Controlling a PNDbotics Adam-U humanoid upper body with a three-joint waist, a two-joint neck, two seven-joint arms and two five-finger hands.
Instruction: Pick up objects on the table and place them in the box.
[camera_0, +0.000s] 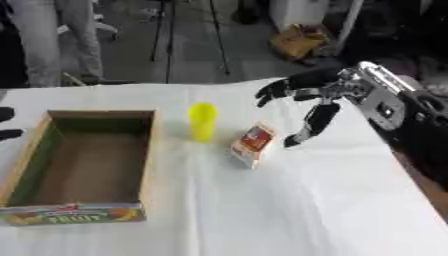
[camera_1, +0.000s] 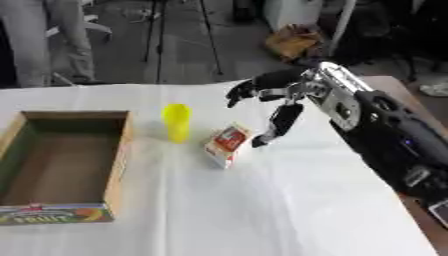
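An open cardboard box (camera_0: 147, 165) with a printed front lies at the left of the white table; nothing shows inside it. A yellow cup (camera_0: 202, 121) stands upright just right of the box. Right of the cup sits a small white carton with a red label (camera_0: 254, 143), tilted. My right hand (camera_0: 313, 95) hovers open above and right of the carton, fingers spread; its thumb (camera_0: 312, 122) points down close to the carton's right side without touching. Dark fingertips of my left hand (camera_0: 7, 124) show at the left edge, beside the box.
The white cloth (camera_0: 289, 200) covers the table; its right edge (camera_0: 418, 175) runs under my right arm. A person's legs and tripod legs stand beyond the far edge. A yellow bag lies on the floor behind.
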